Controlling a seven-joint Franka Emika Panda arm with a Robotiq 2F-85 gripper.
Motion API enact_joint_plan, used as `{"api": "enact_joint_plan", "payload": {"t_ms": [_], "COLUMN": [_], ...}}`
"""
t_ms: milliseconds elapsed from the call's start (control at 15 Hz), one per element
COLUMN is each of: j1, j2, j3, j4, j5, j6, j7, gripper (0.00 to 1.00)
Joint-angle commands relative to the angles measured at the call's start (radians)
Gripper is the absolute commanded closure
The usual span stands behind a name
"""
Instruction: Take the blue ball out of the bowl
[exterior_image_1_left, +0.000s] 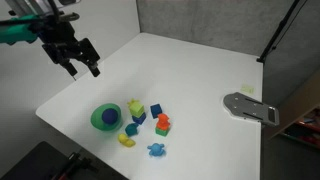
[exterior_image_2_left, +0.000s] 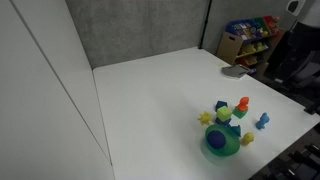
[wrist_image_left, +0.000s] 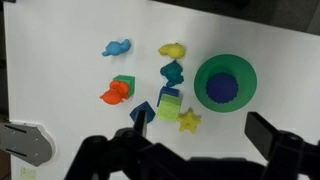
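This has the look of a robotics lab, a test cell rather than anyone's home. A bare white table (exterior_image_1_left: 190, 70) fills the scene. It's boxed in by a grey partition (exterior_image_2_left: 140, 30) on the far side and a plain white panel (exterior_image_2_left: 40, 90) on the left. A black pole (exterior_image_1_left: 285, 25) slants up at the far right. The gripper (exterior_image_1_left: 85, 70) hangs over the table's left end. Small plastic toys (wrist_image_left: 170, 103) sit clustered like test props. A shelf (exterior_image_2_left: 248, 40) of colourful packets stands beyond the far right corner.
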Motion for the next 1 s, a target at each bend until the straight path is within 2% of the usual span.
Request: {"api": "enact_joint_plan", "payload": {"t_ms": [0,267,600,733,933], "j1": [0.018,0.018,0.05,0.068,0.088], "j2": [0.002,0.002,0.055,0.066,0.09], "j3": [-0.017,-0.017,-0.029,-0.034,-0.036], "j4": [0.002,0.002,0.042,0.038,-0.003], "j5": [-0.007,-0.007,0.065,0.116,0.189], "j6": [-0.003,-0.003,0.012,0.072,0.235], "j7": [0.006,0.006,-0.011,-0.011,-0.013], "gripper": [0.0,0.0,0.0,0.0,0.0]}}
